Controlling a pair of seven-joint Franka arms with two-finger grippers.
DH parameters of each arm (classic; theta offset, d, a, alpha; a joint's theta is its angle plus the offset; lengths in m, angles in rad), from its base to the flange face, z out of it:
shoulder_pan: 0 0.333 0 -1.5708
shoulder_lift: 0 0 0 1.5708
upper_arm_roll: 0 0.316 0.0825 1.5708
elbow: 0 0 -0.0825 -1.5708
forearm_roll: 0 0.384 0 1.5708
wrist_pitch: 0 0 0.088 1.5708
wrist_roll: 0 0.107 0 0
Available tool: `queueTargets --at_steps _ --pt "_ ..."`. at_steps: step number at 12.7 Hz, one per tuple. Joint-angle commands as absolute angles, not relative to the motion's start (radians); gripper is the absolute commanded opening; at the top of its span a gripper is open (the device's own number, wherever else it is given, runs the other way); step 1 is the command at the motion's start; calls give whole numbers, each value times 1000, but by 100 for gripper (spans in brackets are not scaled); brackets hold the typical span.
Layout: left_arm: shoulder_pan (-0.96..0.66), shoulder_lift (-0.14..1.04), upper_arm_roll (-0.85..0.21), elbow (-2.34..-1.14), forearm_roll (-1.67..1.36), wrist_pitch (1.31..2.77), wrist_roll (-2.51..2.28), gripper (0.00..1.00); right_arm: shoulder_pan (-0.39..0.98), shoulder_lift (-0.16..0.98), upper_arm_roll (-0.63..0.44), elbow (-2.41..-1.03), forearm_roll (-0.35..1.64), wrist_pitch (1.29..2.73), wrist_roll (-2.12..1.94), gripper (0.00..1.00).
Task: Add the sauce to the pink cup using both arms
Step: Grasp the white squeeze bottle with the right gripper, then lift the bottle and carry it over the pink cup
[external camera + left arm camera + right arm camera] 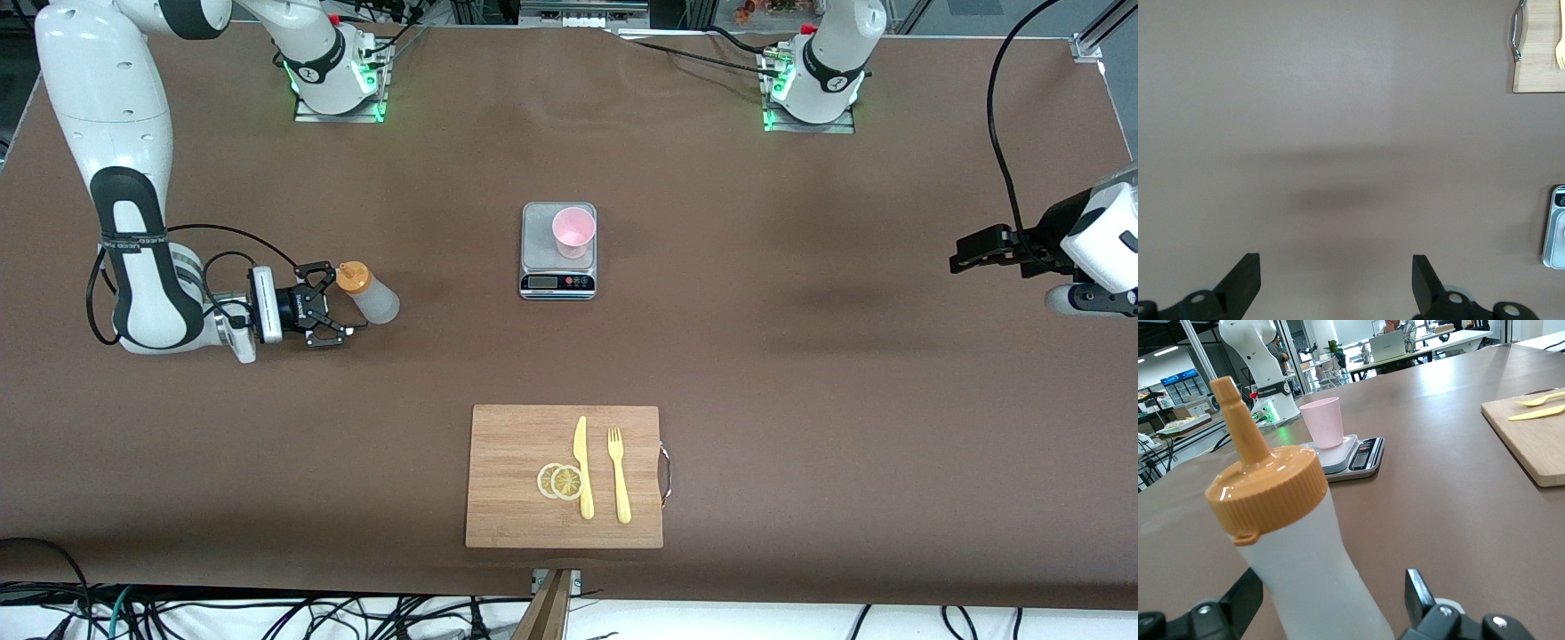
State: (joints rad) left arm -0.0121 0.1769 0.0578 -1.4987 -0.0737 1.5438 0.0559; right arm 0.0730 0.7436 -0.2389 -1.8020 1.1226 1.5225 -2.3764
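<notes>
Toward the right arm's end of the table, the sauce (369, 294) stands upright between the spread fingers of the right gripper (342, 304) — not yet clamped. The left gripper (969, 252) waits wide open, well apart from the pink cup (573, 231) on the scale (557, 283).

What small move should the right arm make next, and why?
Probably close the right tool on the sauce bottle. Its fingers already stand on either side of the bottle's body, with gaps, so nothing is gripped yet. The pink cup waits on the scale; the left tool hangs open over bare table.
</notes>
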Motion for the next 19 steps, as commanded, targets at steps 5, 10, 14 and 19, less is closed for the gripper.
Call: queueTargets --at_steps 5,10,14,19 --pt "-18 190 54 -1465 -43 1517 74 100 71 770 -209 -1782 1149 1505 -2376 35" --pt "-21 190 52 -1465 -44 1517 74 100 87 746 -207 -1702 1100 1450 -2194 30" --pt "-21 190 52 -1463 -44 1517 74 100 168 640 -212 -1654 951 1457 -1979 30" --pt "-18 190 52 -1463 -44 1517 75 100 345 503 -210 -1654 749 1534 -1708 30"
